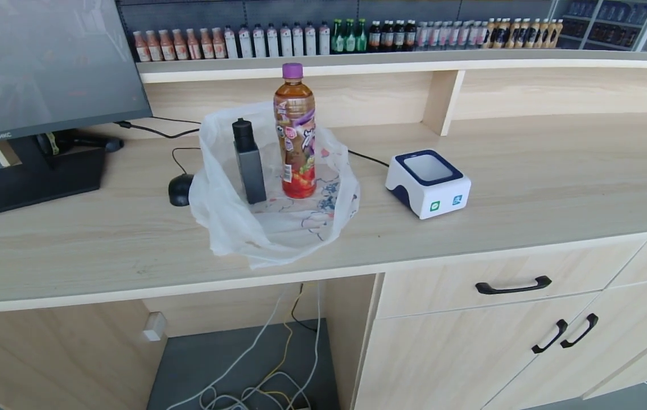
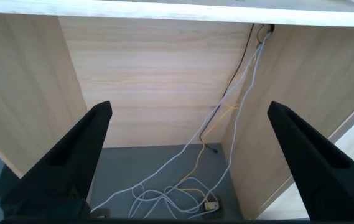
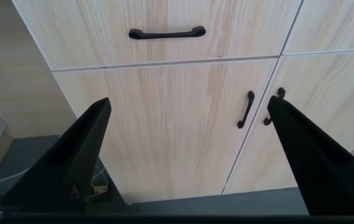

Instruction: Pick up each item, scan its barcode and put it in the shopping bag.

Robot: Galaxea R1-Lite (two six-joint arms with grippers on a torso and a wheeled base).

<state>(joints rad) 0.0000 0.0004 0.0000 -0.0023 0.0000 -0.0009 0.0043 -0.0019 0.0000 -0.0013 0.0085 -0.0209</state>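
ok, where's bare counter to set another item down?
Counter right of the scanner is bare; also a narrow strip between scanner and shopping bag. Crowded on the left: bag, mouse, monitor stand close together.

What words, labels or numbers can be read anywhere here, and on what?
No text reads clearly.
Monitor: small logo on its lower frame, too small to read.
Bottle in the shopping bag: label print blurred.
Scanner: two small icons, green and blue, no words.
Shelf bottles: labels too small.
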